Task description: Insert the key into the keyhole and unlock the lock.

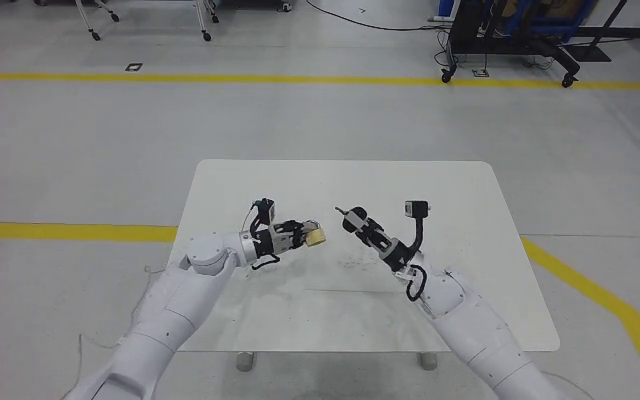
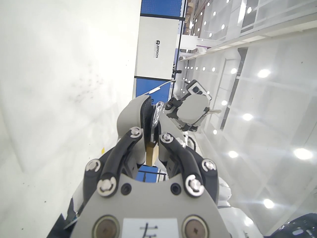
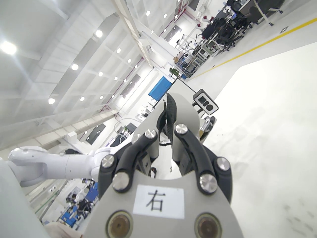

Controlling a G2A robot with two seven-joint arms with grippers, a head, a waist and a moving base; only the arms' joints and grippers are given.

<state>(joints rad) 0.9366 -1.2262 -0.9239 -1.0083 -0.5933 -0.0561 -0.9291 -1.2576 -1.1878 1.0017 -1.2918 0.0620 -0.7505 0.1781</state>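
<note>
Left jaws pinch lock (image 1: 316, 237), brass body exposed for entry | right jaws pinch key (image 2: 215, 111), tip free, angled upward | both above desk (image 1: 450, 200), apart

A white table (image 1: 450, 200) stands on a pale grey floor (image 1: 150, 140). Beyond the table runs a yellow line (image 1: 300, 77), with a dark wheeled cart (image 1: 510, 35) past it.

Brass-yellow lock (image 2: 151, 153), silver shackle (image 2: 157, 115); pale key (image 2: 215, 111); white bench (image 1: 450, 200) flecked dark; grey left pincer (image 1: 303, 234) and right pincer (image 1: 347, 217), black links (image 2: 118, 154); yellow floor stripes (image 1: 300, 77).

Brass padlock (image 1: 316, 237) near key (image 2: 215, 111), mid-air
</note>
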